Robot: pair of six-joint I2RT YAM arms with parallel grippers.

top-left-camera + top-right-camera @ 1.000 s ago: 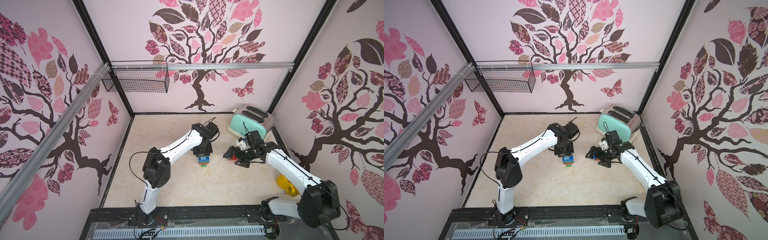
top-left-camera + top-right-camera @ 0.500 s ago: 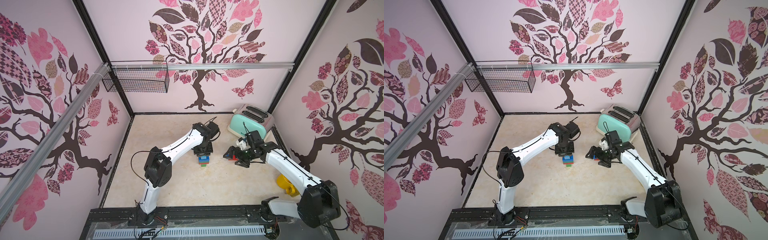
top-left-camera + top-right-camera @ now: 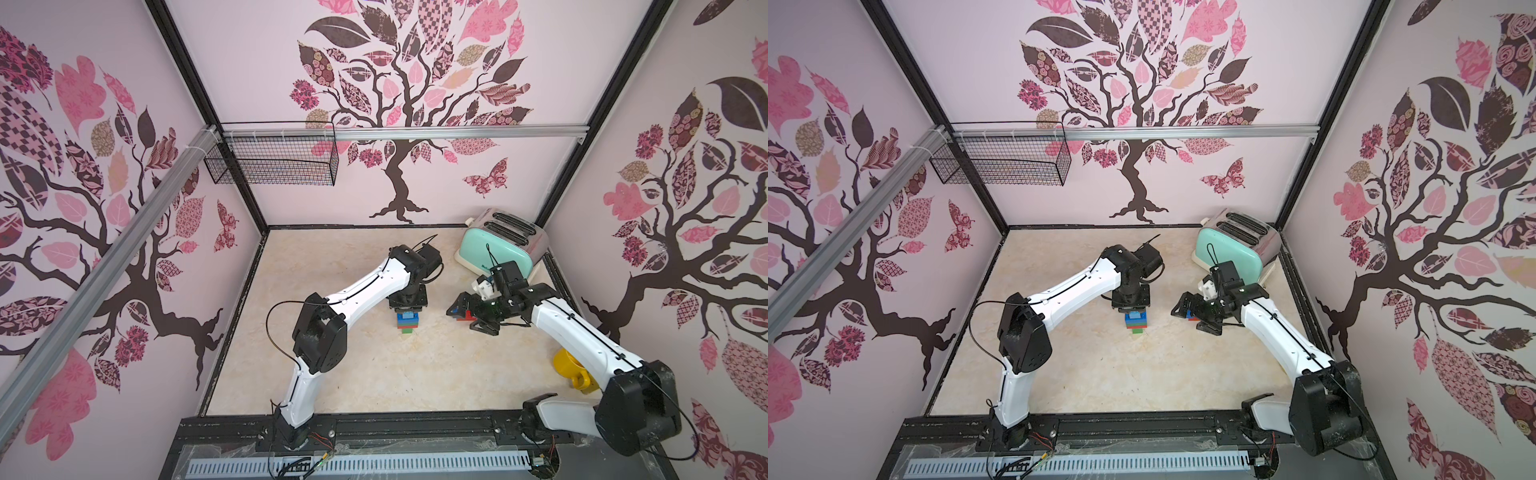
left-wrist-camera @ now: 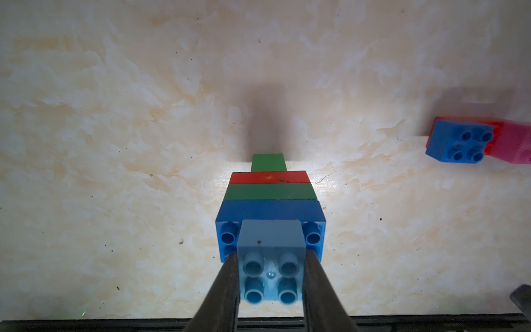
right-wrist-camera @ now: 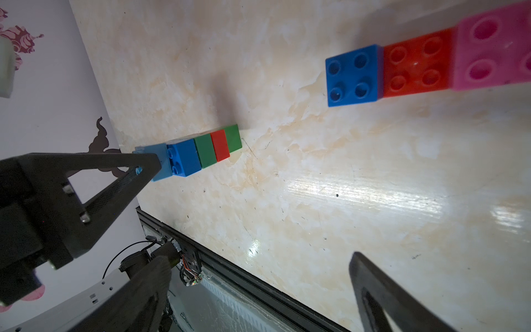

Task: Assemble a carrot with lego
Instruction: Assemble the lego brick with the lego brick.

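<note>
Nothing has shifted over the last second, so I judge the top piece is being pressed home. The carrot [image 4: 271,198] stands mid-desk, my left jaws pinching its light blue brick [image 4: 271,258]. My right jaws hang spread wide, empty, near the loose bricks [image 5: 416,63] by the right edge.

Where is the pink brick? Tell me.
In the right wrist view the pink brick sits on the robot's right, touching a red brick with a blue brick beyond it, apart from the carrot.

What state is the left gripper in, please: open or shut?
Shut: the left gripper clamps the light blue brick atop the carrot.
</note>
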